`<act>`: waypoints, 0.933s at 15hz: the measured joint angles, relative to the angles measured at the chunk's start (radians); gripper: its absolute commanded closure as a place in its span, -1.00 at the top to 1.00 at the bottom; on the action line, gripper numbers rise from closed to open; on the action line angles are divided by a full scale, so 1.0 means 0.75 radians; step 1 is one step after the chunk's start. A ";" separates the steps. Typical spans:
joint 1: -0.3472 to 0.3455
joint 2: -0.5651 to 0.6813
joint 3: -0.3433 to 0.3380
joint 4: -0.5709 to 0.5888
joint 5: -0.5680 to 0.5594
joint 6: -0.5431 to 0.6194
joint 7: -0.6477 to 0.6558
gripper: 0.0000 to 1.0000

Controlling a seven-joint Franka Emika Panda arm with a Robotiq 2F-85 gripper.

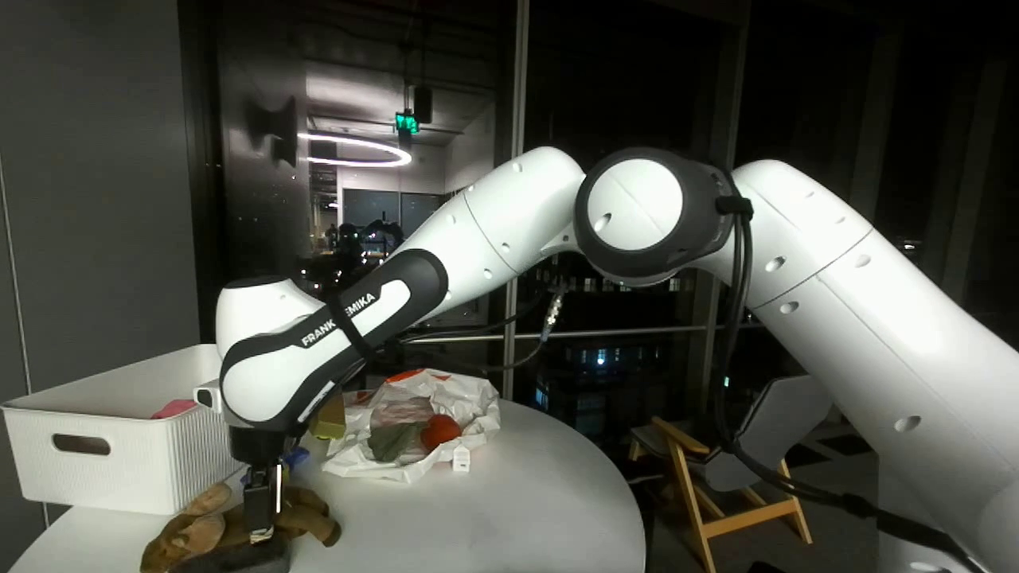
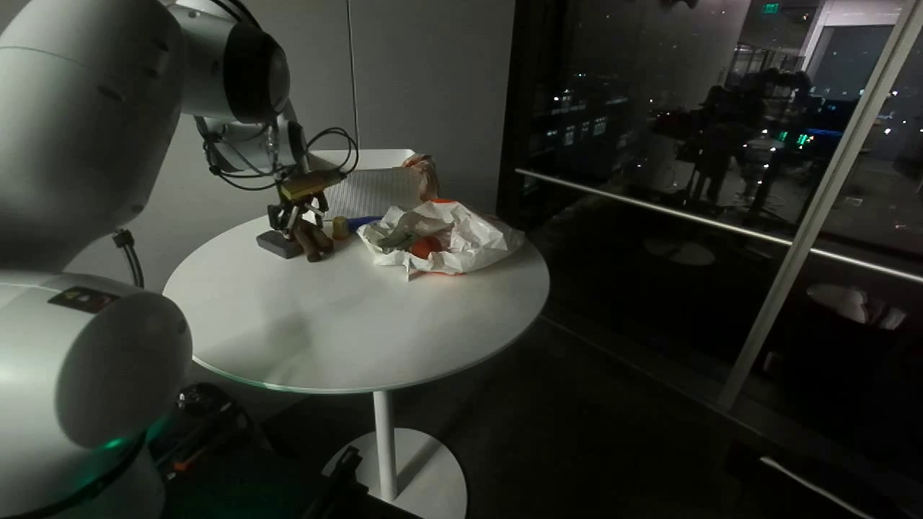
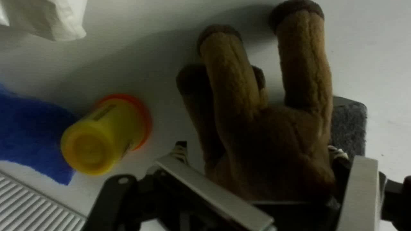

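In an exterior view, you face a grey wall (image 1: 95, 175) at left, dark windows (image 1: 621, 79) behind, a glowing ring light (image 1: 358, 164) upper left, a wood-framed chair (image 1: 720, 472) lower right, a white desk (image 1: 517, 493) bottom centre.

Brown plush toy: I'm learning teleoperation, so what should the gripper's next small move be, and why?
Probably close the gripper gently: in the wrist view its jaws stand open with the plush toy between them. I'd go slowly, since a dark gray block shows close to one fingertip.
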 measured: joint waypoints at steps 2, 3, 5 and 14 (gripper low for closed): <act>0.000 0.033 -0.012 0.020 -0.002 0.006 -0.005 0.17; 0.001 0.043 -0.013 0.029 -0.002 0.008 -0.006 0.02; 0.002 0.049 -0.013 0.038 -0.002 0.017 -0.007 -0.28; 0.011 -0.029 -0.023 0.025 -0.016 0.168 0.071 -0.86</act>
